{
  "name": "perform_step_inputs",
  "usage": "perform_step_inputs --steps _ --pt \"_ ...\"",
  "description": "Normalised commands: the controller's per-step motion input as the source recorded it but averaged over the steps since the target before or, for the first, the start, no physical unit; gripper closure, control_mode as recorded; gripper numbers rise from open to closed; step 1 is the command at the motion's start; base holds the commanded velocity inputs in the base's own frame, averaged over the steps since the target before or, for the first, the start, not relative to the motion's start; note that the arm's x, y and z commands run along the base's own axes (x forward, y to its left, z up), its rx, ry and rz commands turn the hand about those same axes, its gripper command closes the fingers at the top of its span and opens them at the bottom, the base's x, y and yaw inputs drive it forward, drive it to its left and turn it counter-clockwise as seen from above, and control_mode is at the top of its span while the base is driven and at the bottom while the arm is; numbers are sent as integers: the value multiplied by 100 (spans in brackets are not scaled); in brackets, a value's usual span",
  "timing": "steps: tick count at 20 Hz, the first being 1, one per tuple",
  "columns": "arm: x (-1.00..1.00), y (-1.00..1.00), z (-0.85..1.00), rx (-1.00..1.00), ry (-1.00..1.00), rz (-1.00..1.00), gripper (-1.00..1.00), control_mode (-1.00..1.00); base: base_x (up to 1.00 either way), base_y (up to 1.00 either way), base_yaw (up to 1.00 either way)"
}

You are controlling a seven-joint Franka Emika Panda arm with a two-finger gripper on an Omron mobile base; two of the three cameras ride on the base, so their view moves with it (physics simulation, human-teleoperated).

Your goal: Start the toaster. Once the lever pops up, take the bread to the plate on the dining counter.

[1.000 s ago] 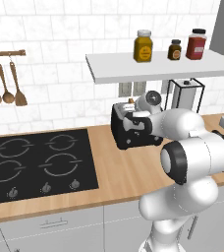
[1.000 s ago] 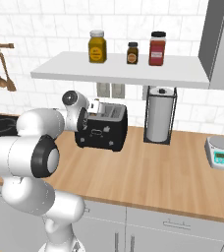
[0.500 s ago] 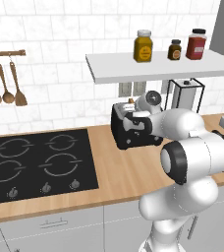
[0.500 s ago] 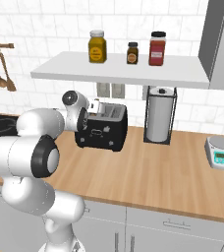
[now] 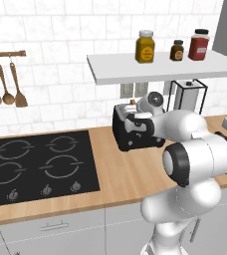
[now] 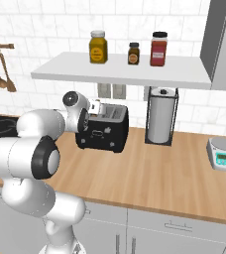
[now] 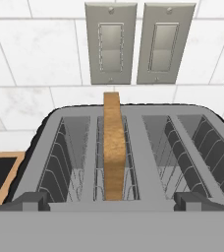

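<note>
Gripper [image 7: 112, 199]: poised over the toaster, fingers [image 7: 30, 201] spread wide, clasping nothing.
Bread [image 7: 113, 147]: upright in toaster's second slot from left, centred between fingertips, just beyond.
Toaster [image 6: 103, 130]: on worktop, below the wall switches [image 7: 141, 43].

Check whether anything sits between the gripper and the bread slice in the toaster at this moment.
Nothing visible does. In the hand view the bread stands upright in the second slot from the left of the toaster, and the space above it toward the gripper is open.

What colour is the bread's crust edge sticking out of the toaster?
Golden brown along the bread edge, clearest in the hand view, standing upright in the toaster.
</note>
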Motion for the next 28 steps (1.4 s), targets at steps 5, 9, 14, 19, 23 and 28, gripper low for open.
perform_step_inputs --steps 5,9,14,19,23,28 --pt "0 0 0 0 1 0 -100 -100 0 0 0" --pt "0 0 0 0 2 0 -100 -100 0 0 0" --pt "0 0 0 0 5 -1 -100 -100 0 0 0" --pt "0 -1 0 0 6 -4 -100 -100 0 0 0" --pt "1 0 0 0 0 -4 -100 -100 0 0 0" --pt "6 0 0 0 0 -1 -100 -100 0 0 0"
